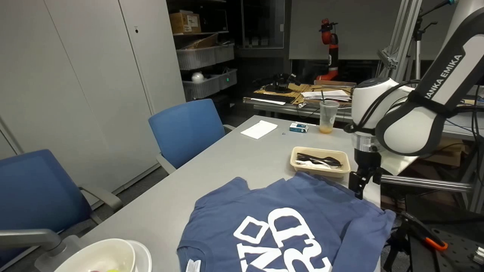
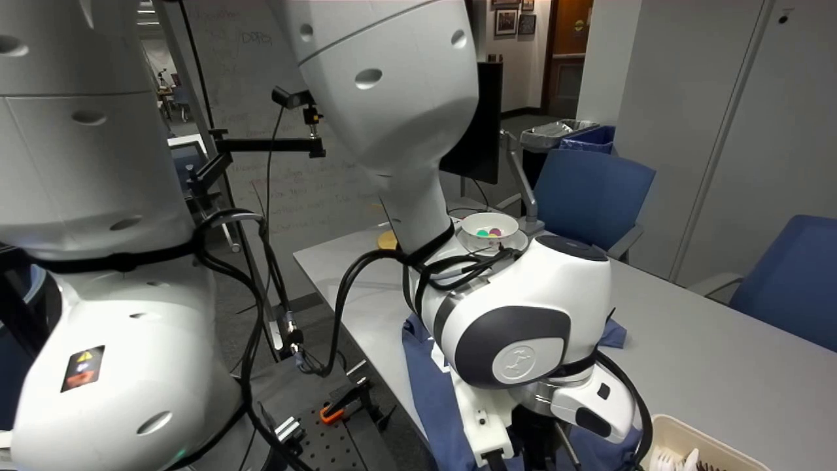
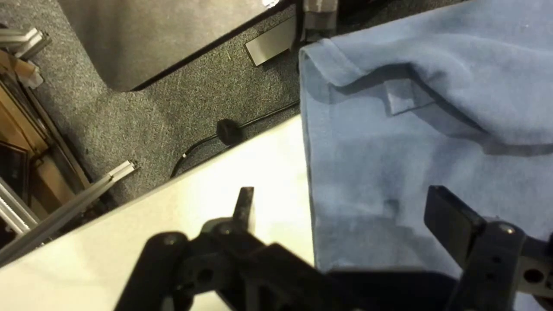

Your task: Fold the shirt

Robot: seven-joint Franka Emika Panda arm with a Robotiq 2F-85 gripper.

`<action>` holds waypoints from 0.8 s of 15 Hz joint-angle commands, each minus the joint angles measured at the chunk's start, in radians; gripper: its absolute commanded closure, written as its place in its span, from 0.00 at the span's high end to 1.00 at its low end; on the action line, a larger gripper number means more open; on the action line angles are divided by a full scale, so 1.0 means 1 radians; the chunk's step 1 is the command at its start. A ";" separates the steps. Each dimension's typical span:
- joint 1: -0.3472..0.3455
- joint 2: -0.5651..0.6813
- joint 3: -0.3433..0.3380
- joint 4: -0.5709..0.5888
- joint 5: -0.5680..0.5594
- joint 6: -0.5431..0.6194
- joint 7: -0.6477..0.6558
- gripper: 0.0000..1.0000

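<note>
In an exterior view the slate-blue shirt (image 1: 286, 226) lies spread on the table (image 1: 227, 162), its three o'clock corner overhanging the edge, a cutlery tray (image 1: 328, 172) just beyond at one o'clock and the gripper (image 1: 366, 187) at two. The wrist view shows that gripper released, its fingers (image 3: 452, 224) wide apart, the nine o'clock one over the table, the other over the shirt.

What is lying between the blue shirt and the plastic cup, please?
The beige tray of cutlery lies between the shirt and cup, in an exterior view.
</note>
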State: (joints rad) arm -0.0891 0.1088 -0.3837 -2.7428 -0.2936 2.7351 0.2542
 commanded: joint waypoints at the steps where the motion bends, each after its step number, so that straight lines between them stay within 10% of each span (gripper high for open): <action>1: -0.042 0.011 0.062 0.001 -0.006 -0.005 -0.171 1.00; 10: -0.039 0.030 0.204 -0.003 0.026 -0.036 -0.557 1.00; 12: -0.032 0.023 0.192 -0.004 0.009 -0.018 -0.468 1.00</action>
State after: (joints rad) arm -0.1072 0.1329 -0.2045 -2.7483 -0.2817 2.7206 -0.2160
